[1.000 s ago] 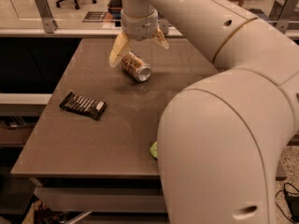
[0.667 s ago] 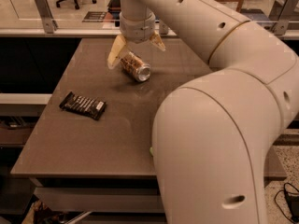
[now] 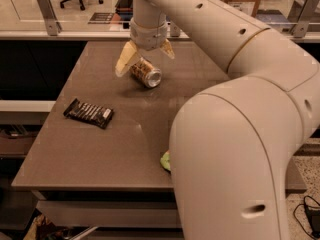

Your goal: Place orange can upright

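The orange can (image 3: pixel 145 72) lies on its side on the brown table (image 3: pixel 100 144), toward the far middle, its silver end facing the camera. My gripper (image 3: pixel 145 56) hangs just above and behind it. Its two cream fingers (image 3: pixel 125 60) are spread, one to the left of the can and one to the upper right. The can looks to rest on the table between them, not held.
A dark flat candy bar wrapper (image 3: pixel 88 113) lies at the table's left. A bit of green bag (image 3: pixel 166 161) shows at the near edge, mostly hidden by my large white arm (image 3: pixel 235 134). A glass barrier with metal posts (image 3: pixel 45 9) runs behind the table.
The gripper and can stay in nearly the same place; the arm has shifted slightly. The can still lies on its side.
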`<state>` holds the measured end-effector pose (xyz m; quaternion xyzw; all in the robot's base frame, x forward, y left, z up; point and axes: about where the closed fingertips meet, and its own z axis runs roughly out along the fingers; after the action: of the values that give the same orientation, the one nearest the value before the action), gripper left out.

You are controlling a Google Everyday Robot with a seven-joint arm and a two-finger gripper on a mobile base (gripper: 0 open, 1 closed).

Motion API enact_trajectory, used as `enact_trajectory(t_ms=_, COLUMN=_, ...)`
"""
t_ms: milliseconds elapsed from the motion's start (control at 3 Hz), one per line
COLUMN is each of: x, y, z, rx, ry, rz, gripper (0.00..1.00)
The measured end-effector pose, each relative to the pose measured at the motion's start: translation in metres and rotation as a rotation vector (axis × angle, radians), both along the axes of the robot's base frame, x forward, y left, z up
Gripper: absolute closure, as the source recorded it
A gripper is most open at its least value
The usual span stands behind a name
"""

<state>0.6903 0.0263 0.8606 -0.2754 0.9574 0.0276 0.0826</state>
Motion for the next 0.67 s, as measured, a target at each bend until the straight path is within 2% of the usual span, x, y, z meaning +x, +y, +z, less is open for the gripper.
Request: enact_trajectory(t_ms=667, x=0.0109, y=0.0096, z=-0.0091, rx=0.022, ry=0.005, rz=0.091, gripper=0.00)
